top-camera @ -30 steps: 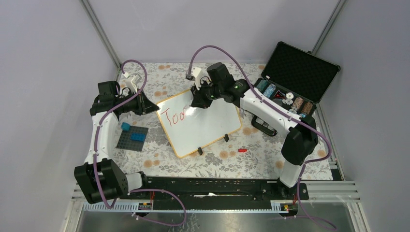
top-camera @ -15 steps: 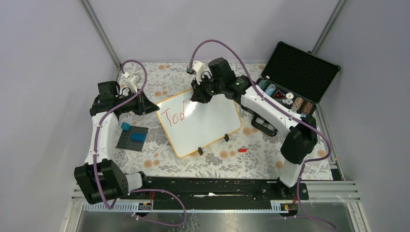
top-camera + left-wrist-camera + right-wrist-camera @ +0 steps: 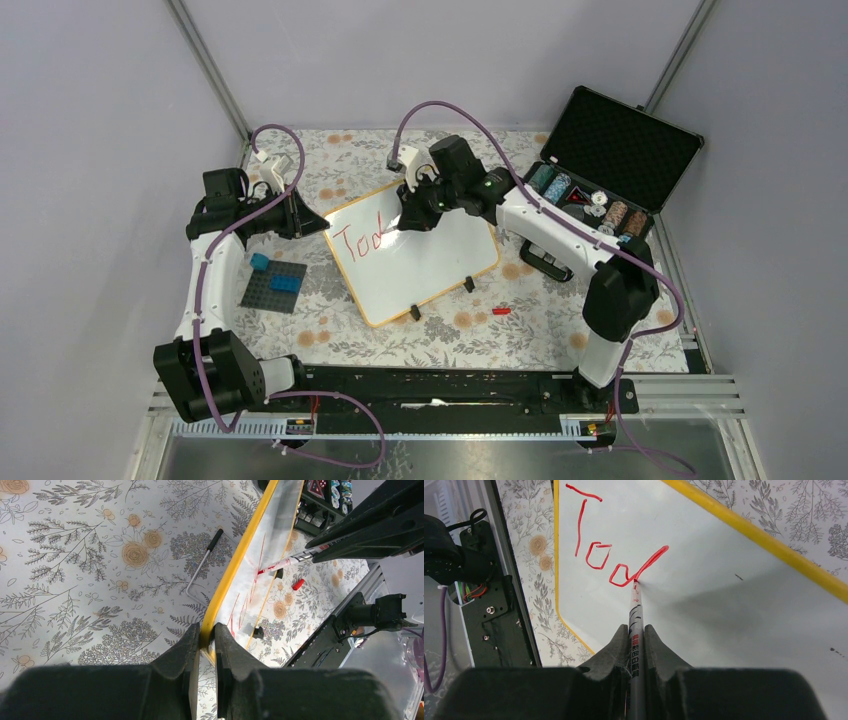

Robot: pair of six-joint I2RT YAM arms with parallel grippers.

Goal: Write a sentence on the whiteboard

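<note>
The whiteboard (image 3: pixel 430 265), white with a yellow rim, lies tilted on the flowered table. Red letters "Tod" of the sentence (image 3: pixel 360 238) (image 3: pixel 609 555) run along its left part. My right gripper (image 3: pixel 636 630) (image 3: pixel 408 215) is shut on a red marker (image 3: pixel 634 612), whose tip touches the board at the foot of the "d" stroke. My left gripper (image 3: pixel 206 632) (image 3: pixel 318 226) is shut on the board's yellow rim (image 3: pixel 235 565) at its left corner. The marker (image 3: pixel 295 558) also shows in the left wrist view, slanting onto the board.
An open black foam-lined case (image 3: pixel 610 150) with small parts stands at the back right. A grey baseplate with blue bricks (image 3: pixel 275 285) lies at the left. A red marker cap (image 3: pixel 501 311) lies on the table near the board's front edge. A black block (image 3: pixel 548 260) sits right of the board.
The right gripper drew the tall stroke of the "d", going up the board and back down to its foot. The left gripper has kept still on the rim.
</note>
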